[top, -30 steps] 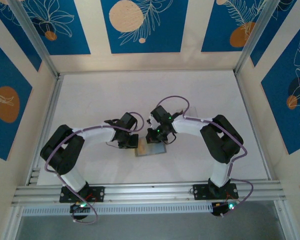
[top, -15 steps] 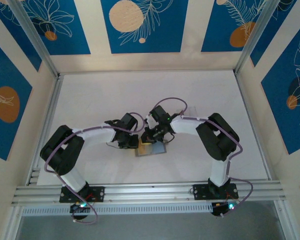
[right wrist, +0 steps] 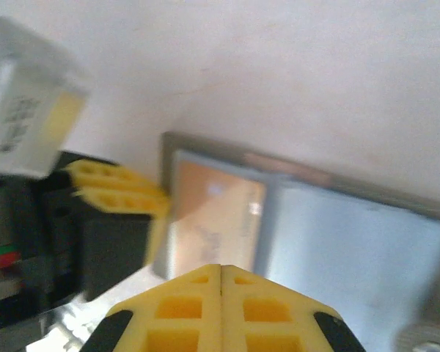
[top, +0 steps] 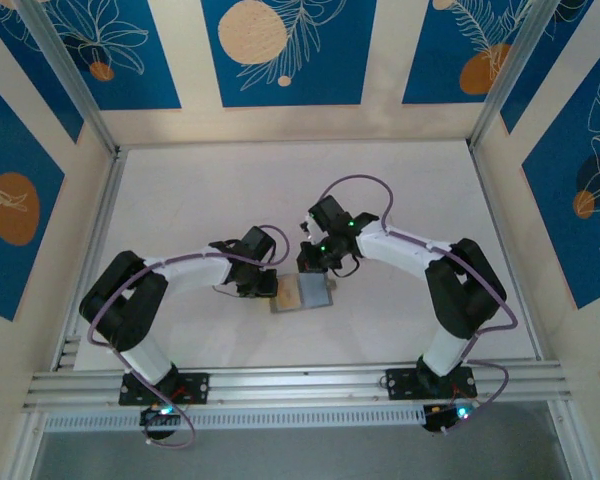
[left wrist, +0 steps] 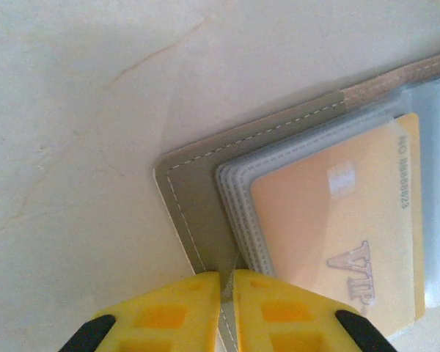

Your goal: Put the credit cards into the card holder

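Observation:
The card holder (top: pixel 318 293) lies open on the white table, grey cover down and clear sleeves up. A pale orange credit card (left wrist: pixel 345 220) marked VIP sits inside the left sleeve, and in the right wrist view the card (right wrist: pixel 213 213) lies beside the empty bluish sleeve (right wrist: pixel 352 242). My left gripper (left wrist: pixel 226 282) pinches the stitched grey cover (left wrist: pixel 198 198) at its left edge, its jaws almost together. From above, the left gripper (top: pixel 272 286) sits at the holder's left side. My right gripper (right wrist: pixel 220 270) is shut and empty, hovering just behind the holder (top: pixel 314 268).
White tabletop (top: pixel 200 200) stretches behind and to both sides of the holder. An aluminium rail (top: pixel 300 385) runs along the near edge by the arm bases. Patterned walls close in the left, right and back.
The right gripper has drawn back and up from the holder, its elbow swinging right, uncovering the orange card. The left gripper has stayed at the holder's edge.

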Robot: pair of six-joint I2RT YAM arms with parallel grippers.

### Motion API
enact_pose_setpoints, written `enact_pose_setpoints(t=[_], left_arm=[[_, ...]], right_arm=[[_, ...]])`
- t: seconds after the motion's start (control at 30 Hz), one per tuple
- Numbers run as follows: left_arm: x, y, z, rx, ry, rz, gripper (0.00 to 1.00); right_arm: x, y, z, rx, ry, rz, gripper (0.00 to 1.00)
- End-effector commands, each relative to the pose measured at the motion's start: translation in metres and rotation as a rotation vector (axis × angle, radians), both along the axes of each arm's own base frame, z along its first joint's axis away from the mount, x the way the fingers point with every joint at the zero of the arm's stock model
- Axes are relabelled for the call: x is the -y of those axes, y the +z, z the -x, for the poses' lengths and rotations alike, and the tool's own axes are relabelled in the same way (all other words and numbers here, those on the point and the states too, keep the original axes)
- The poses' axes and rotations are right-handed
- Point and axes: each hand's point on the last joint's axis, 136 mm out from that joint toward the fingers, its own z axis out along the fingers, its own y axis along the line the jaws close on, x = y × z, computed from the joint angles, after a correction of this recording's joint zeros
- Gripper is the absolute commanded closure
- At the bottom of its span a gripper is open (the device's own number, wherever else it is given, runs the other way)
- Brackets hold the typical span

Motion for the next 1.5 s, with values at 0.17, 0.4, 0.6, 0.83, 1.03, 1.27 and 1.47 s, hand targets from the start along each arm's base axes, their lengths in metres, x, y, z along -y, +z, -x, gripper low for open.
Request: enact_pose_setpoints(t=[0.17, 0.4, 0.6, 0.83, 1.03, 1.27, 1.47], left_arm=[[-0.003, -0.017, 0.014, -0.034, -0.029, -0.033, 0.86], [-0.004, -0.022, 0.014, -0.042, -0.031, -0.045, 0.86], [-0.002, -0.029, 0.015, -0.056, -0.039, -0.051, 0.87], [0.002, -0.022, 0.013, -0.046, -0.043, -0.033, 0.86], [0.007, -0.008, 0.01, -0.023, -0.053, 0.002, 0.82], [0.003, 0.008, 0.012, 0.006, -0.055, 0.008, 0.71], [-0.015, 0.018, 0.014, 0.045, -0.021, -0.047, 0.65]], right_arm=[[0.047, -0.048, -0.002, -0.033, -0.062, 0.319, 1.0], [0.034, -0.072, 0.003, -0.051, -0.005, 0.384, 1.0], [0.005, -0.065, 0.02, -0.1, 0.064, 0.277, 1.0], [-0.033, -0.042, 0.027, -0.191, 0.085, -0.034, 1.0], [-0.047, -0.043, 0.029, -0.238, 0.089, -0.12, 0.98], [-0.05, -0.056, 0.031, -0.288, 0.07, -0.133, 0.92], [-0.052, -0.058, 0.03, -0.299, 0.062, -0.128, 0.87]])
